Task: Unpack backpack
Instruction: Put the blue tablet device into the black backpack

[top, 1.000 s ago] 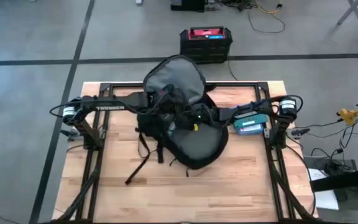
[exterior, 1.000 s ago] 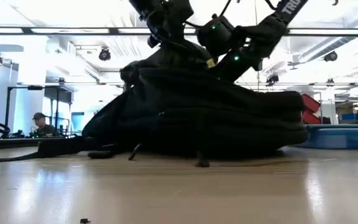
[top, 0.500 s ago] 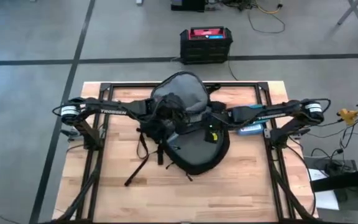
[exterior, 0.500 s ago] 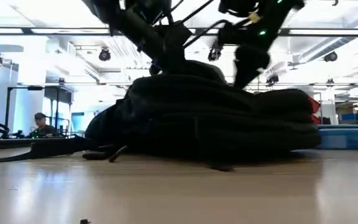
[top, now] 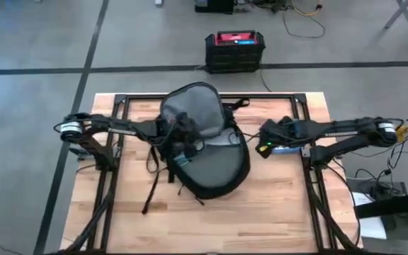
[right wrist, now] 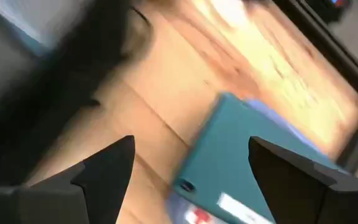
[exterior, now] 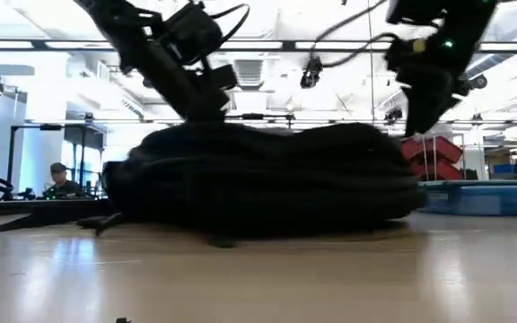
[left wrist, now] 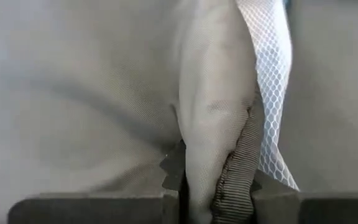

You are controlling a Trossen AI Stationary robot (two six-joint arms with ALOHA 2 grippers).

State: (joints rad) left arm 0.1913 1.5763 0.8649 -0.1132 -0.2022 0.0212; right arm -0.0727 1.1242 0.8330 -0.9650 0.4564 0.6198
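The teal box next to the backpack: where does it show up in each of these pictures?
High view: the teal box lies on the table right of the backpack, under the right gripper.
Low view: low slab at the right edge.
Left wrist view: not in it.
Right wrist view: between the open fingers.
Shared landmark: the backpack.

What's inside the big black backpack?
The large rounded black fabric backpack lies open, showing grey lining and white mesh. The left end effector pinches a fold of that lining. Something teal also shows inside; anything deeper is covered by fabric.
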